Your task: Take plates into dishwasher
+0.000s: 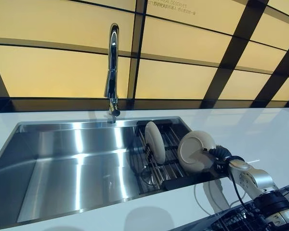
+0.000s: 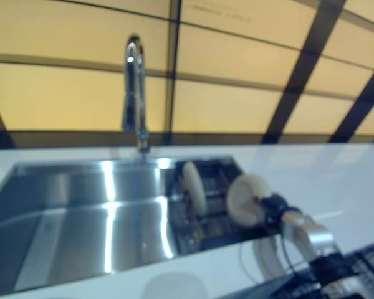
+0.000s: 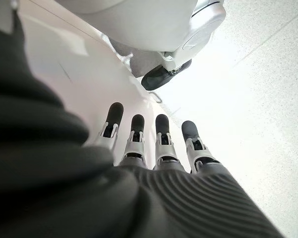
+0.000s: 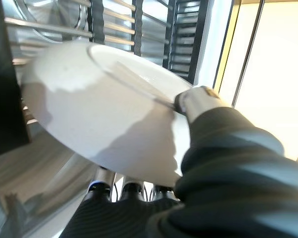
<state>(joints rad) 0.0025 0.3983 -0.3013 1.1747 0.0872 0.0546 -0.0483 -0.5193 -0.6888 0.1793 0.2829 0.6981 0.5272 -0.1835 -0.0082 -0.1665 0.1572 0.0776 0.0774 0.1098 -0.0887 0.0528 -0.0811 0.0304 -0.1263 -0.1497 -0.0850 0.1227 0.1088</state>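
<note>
A round white plate [image 1: 195,150] is held upright over the right end of the dark drying rack [image 1: 171,139] in the sink. My right hand [image 1: 220,155] is shut on it. In the right wrist view the thumb [image 4: 198,101] presses on the plate's [image 4: 104,119] face and the fingers [image 4: 131,191] curl under its rim. A second white plate [image 1: 155,142] stands on edge in the rack, to the left of the held one. My left hand [image 3: 154,144] shows only in its wrist view, fingers straight, holding nothing, low over a pale floor.
The steel sink [image 1: 72,163] lies to the left, with a tall chrome faucet [image 1: 112,67] behind it. A white counter [image 1: 260,130] surrounds it. A dark wire dishwasher rack [image 1: 241,219] shows at the bottom right. A clear glass item [image 1: 147,175] lies in the drying rack's front.
</note>
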